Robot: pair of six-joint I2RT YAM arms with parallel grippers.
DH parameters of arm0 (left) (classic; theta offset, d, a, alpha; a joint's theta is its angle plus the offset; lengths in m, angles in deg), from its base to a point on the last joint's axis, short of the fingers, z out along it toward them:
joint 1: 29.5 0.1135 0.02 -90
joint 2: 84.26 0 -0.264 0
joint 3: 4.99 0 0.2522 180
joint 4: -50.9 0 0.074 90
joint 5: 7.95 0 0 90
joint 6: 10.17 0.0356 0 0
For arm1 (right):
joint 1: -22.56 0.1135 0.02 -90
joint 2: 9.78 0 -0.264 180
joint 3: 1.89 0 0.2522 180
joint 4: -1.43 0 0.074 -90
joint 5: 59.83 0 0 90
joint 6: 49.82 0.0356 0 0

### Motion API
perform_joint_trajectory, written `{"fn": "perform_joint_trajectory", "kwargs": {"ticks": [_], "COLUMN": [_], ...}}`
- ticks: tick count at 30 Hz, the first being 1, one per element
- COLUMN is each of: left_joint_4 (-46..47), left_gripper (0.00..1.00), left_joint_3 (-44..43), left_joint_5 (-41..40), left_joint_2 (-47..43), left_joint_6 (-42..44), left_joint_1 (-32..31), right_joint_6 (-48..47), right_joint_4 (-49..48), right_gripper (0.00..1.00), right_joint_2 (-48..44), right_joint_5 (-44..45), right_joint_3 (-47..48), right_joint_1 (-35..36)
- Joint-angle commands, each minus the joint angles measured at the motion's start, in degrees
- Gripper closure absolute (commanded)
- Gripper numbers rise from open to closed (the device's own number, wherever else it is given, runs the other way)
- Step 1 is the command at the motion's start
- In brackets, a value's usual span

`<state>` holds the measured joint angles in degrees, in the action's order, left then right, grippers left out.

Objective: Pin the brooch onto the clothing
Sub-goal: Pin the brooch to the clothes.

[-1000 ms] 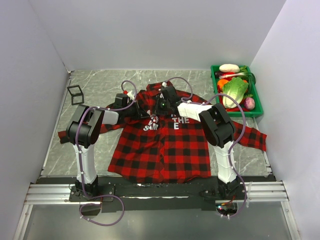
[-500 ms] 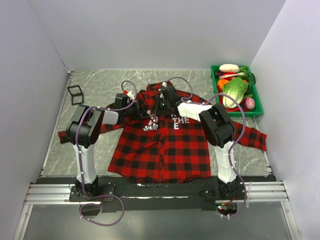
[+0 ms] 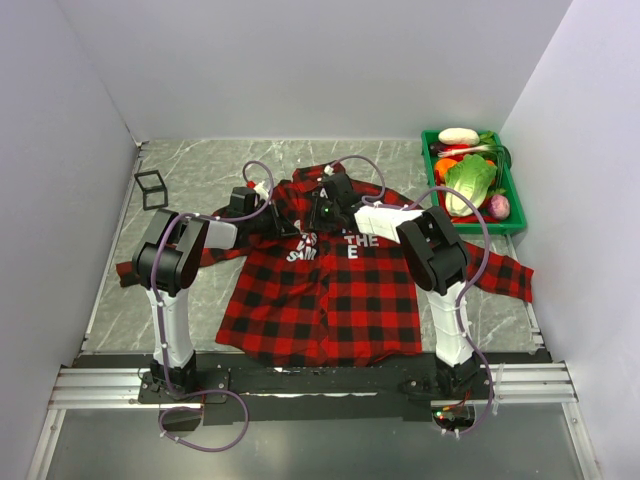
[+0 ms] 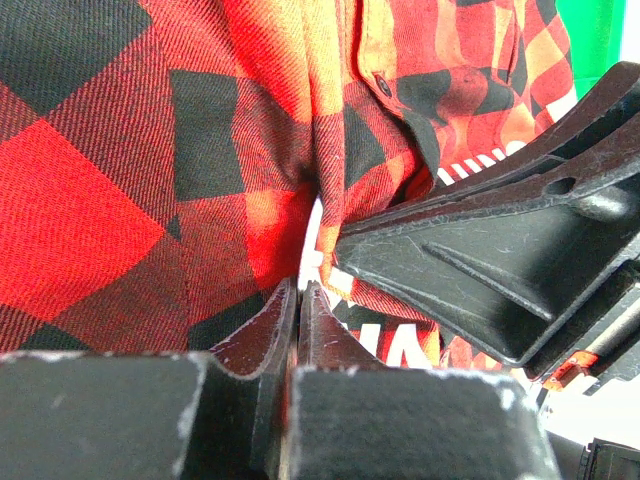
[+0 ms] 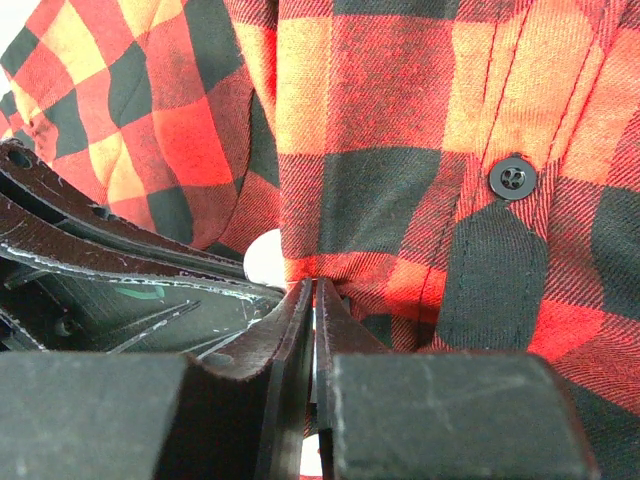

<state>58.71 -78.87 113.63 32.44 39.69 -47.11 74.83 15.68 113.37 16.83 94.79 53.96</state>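
Just below the shirt's collar, the left end effector (image 4: 297, 291) is holding the white brooch against the shirt and the right end effector (image 5: 312, 286) is closed at its fabric.

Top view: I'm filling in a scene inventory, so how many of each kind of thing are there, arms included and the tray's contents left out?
robot arms: 2, the left arm and the right arm
plaid shirt: 1
wire cube: 1
green tray: 1
total: 5
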Motion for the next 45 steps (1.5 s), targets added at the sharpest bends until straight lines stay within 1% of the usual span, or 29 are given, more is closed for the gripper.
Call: {"fn": "perform_joint_trajectory", "kwargs": {"ticks": [1, 23, 29, 35, 39, 45], "left_joint_4": [-2.1, -1.2, -1.3, -3.5, -3.6, -4.6], "left_gripper": [0.99, 0.99, 0.99, 0.99, 0.99, 0.99], "left_joint_3": [0.8, 1.1, 1.5, 0.6, 0.5, 0.1], "left_joint_5": [0.3, 0.7, -0.5, -2.6, -2.7, -3.5], "left_joint_2": [-1.8, -1.9, -2.3, -2.7, -2.6, -3.2], "left_joint_6": [0.4, 0.8, 2.5, 6.1, 7.4, 9.2], "left_joint_1": [-0.4, -0.5, -0.7, -2.0, -2.3, -2.7], "right_joint_6": [-0.1, -1.0, -1.3, -1.7, -2.1, -2.8], "right_joint_4": [-0.8, 2.9, 4.7, 6.4, 8.0, 9.3], "right_gripper": [0.89, 0.89, 0.89, 0.89, 0.89, 0.89], "right_joint_2": [1.2, 4.4, 5.0, 5.2, 6.0, 6.1], "right_joint_5": [1.0, 1.6, 0.8, 0.2, -1.3, -1.4], "right_joint_3": [2.1, 6.3, 8.2, 9.4, 10.9, 11.7], "right_joint_1": [0.7, 1.8, 1.8, 1.9, 1.7, 1.7]}}
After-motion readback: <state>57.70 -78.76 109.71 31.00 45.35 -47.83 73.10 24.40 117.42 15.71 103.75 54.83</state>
